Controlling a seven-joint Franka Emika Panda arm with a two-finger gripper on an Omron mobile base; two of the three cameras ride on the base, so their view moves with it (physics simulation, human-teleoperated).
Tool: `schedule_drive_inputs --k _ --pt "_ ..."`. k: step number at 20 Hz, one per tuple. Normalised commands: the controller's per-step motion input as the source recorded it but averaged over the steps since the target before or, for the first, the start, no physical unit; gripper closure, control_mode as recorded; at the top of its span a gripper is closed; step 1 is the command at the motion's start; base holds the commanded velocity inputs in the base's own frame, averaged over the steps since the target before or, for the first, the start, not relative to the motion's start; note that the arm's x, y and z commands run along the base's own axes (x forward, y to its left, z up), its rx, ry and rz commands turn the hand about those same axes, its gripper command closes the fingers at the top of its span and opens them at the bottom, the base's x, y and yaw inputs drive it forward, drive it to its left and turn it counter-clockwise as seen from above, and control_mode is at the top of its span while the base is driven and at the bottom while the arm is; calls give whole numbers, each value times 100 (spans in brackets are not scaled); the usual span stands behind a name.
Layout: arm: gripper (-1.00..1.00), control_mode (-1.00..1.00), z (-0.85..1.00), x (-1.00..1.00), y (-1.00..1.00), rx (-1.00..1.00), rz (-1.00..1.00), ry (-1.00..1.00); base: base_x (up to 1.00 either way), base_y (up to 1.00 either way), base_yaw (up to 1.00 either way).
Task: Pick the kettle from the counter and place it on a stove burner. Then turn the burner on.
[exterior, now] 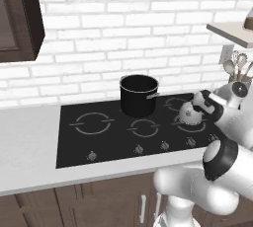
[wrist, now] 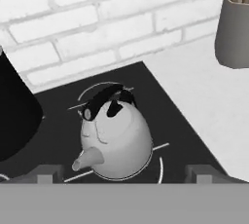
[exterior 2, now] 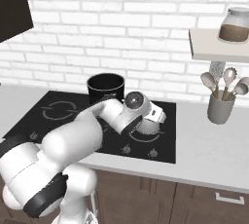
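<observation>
Left base view: a white brick wall stands behind the pale table (exterior: 29, 142) with the black stove (exterior: 99, 142). The kettle (exterior: 190, 114) sits on a right burner ring, beside the black pot (exterior: 139, 95).

Right base view: the arm hides most of the kettle (exterior 2: 148, 126).

Hand view: the hand (wrist: 124, 174) is wide open, its fingertips (wrist: 46, 174) on both sides of the kettle (wrist: 116, 140), apart from it.

The kettle (wrist: 116, 140) sits on the stove (exterior: 99, 142), right of the saucepan (exterior: 139, 95).
</observation>
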Motion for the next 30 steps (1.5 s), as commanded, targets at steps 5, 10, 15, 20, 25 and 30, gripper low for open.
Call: schedule_drive_inputs --k 5,10,15,20,25,30 --pt "-100 -100 6 -51 -53 -2 24 35 0 0 0" --pt "-100 -100 4 6 -12 -17 7 77 0 0 0" --pt "-100 -100 -16 21 0 -14 5 72 0 0 0" --pt "-100 -100 -74 -12 -3 5 0 20 0 0 0" --pt "-100 -100 -97 -4 -1 19 0 9 0 0 0" --pt "-100 -100 -47 1 -10 18 0 -1 0 0 0"
